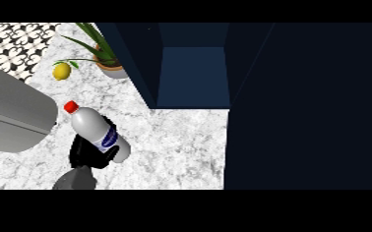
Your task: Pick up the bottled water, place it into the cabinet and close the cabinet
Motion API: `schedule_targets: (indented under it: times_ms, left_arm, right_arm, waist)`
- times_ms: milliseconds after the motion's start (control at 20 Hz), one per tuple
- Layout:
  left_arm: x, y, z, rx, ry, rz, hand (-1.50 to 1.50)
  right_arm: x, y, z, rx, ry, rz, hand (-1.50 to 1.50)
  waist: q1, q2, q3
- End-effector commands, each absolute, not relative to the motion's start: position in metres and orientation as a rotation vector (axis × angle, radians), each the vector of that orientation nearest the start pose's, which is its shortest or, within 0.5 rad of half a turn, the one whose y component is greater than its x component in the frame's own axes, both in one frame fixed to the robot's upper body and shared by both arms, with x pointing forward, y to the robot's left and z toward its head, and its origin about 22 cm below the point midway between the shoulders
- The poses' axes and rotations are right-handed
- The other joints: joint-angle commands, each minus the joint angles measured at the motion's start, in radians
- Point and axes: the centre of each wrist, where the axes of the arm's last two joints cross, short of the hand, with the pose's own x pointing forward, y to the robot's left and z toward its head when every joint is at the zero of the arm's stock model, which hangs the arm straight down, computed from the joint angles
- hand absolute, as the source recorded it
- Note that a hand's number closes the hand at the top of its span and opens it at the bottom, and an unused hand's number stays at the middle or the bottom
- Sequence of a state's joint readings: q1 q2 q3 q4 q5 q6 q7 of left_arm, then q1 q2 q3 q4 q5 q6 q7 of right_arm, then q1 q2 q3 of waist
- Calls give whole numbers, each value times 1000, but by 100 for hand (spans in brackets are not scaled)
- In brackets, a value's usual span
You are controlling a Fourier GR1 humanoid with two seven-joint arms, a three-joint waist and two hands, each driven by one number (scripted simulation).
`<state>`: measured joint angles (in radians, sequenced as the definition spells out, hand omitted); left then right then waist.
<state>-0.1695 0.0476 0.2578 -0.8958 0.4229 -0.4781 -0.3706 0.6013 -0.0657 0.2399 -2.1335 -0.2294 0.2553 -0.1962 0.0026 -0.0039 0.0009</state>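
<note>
One bottled water (pixel 97 128), red cap pointing up-left, lies tilted in our left hand (pixel 82 153), whose black fingers curl round its lower half. It sits above the marble counter (pixel 174 147), left of the open cabinet (pixel 193 76), with a lemon (pixel 62 71) and a potted plant (pixel 109 64) beyond.

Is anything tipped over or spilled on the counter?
Nothing looks spilled. The bottled water is tilted, its red cap pointing up and left, but only because the left robot hand is curled round its lower end. The cap is on. The lemon and potted plant look normal.
</note>
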Motion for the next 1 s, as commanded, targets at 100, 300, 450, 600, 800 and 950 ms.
schedule_targets:
  times_ms: [100,300,450,600,800,950]
  left_arm:
    - [246,249,-75,-527,-1586,321,150]
    - [255,227,-50,-510,-1602,287,150]
    - [268,187,-32,-511,-1645,257,150]
    - [293,175,9,-468,-1670,227,150]
    - [305,148,16,-426,-1658,186,150]
    - [321,135,34,-424,-1641,191,150]
  right_arm:
    - [103,-224,65,412,-1796,-35,-150]
    - [91,-217,50,415,-1778,-28,-150]
    - [100,-219,31,434,-1765,-14,-150]
    - [99,-205,41,440,-1767,-30,-150]
    - [109,-208,46,424,-1771,-23,-150]
    - [98,-212,54,423,-1765,-27,-150]
  waist:
    - [0,0,0]
    - [-6,1,-1]
    - [-9,1,0]
    - [-12,1,0]
    - [-13,3,-1]
    - [-18,3,-1]
